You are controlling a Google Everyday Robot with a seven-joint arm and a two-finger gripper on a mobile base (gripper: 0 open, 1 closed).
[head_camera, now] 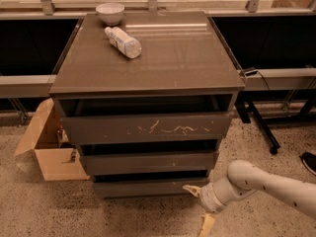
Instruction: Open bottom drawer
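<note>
The bottom drawer (148, 187) is the lowest of three dark grey-brown handleless drawers in the cabinet, with a plain low front panel, and looks closed. Above it are the plain middle drawer (148, 162) and the top drawer (148, 128) with white scratches. My gripper (198, 207) is low at the cabinet's front right corner, just right of the bottom drawer's right end. It is open and empty, with its upper cream fingertip (190, 188) next to the drawer front's right edge and the other finger (206, 225) near the floor.
A white bowl (110, 12) and a plastic bottle (123, 42) lying on its side rest on the cabinet top (168, 58). An open cardboard box (49, 152) stands on the floor at the left. Black table legs (256, 127) and a dark shoe (309, 161) are at the right.
</note>
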